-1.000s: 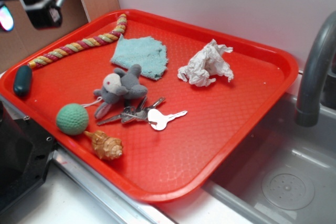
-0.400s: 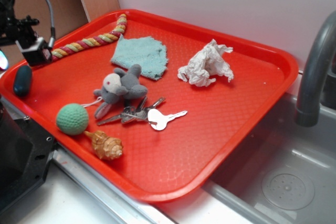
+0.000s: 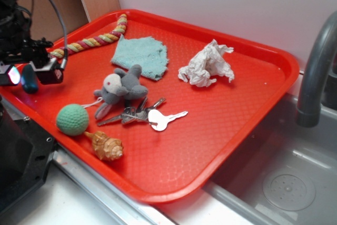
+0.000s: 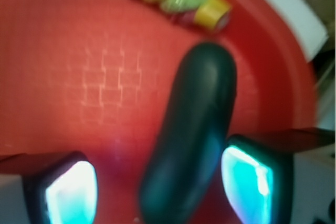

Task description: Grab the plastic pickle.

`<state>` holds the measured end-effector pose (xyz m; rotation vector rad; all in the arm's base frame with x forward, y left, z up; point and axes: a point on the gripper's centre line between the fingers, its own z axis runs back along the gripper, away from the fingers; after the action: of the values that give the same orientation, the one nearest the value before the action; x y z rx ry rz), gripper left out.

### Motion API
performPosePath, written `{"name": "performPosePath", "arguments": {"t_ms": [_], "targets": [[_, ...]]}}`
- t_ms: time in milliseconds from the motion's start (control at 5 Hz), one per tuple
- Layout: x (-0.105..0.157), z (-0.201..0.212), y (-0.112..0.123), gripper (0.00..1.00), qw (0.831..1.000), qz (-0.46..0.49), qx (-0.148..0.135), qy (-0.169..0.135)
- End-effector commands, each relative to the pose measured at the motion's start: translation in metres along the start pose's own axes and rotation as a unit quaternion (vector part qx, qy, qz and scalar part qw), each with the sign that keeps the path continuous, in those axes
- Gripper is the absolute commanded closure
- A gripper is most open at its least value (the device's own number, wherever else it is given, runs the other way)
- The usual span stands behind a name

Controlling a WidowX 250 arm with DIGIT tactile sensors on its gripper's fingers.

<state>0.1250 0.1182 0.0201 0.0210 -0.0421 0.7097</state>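
Red tray (image 3: 253, 98) at the sink's edge carries the plastic pickle (image 4: 194, 129) in its far-left corner, lying between the spread jaws of the gripper (image 4: 157, 184), its long axis running roughly across their closing line, tilted slightly.

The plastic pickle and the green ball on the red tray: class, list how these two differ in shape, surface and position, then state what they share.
The plastic pickle is an oblong capsule; the green ball is round. The pickle is dark teal and smooth; the ball is lighter green with a rough, matte texture. The pickle lies between the fingers of the open gripper; the ball sits apart, beside the seashell. Both rest on the red tray.
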Motion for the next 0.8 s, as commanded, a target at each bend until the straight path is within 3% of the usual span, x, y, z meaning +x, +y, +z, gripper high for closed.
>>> {"name": "performPosePath", "arguments": {"t_ms": [0,200,400,600], "targets": [[-0.010,-0.017,-0.018,0.00,0.996,-0.086,0.014,0.019],[-0.020,-0.003,-0.025,1.00,0.985,-0.166,-0.039,0.037],[-0.011,0.046,-0.063,1.00,0.968,-0.246,-0.043,0.025],[-0.021,0.097,-0.075,1.00,0.954,-0.297,-0.046,0.007]]}}
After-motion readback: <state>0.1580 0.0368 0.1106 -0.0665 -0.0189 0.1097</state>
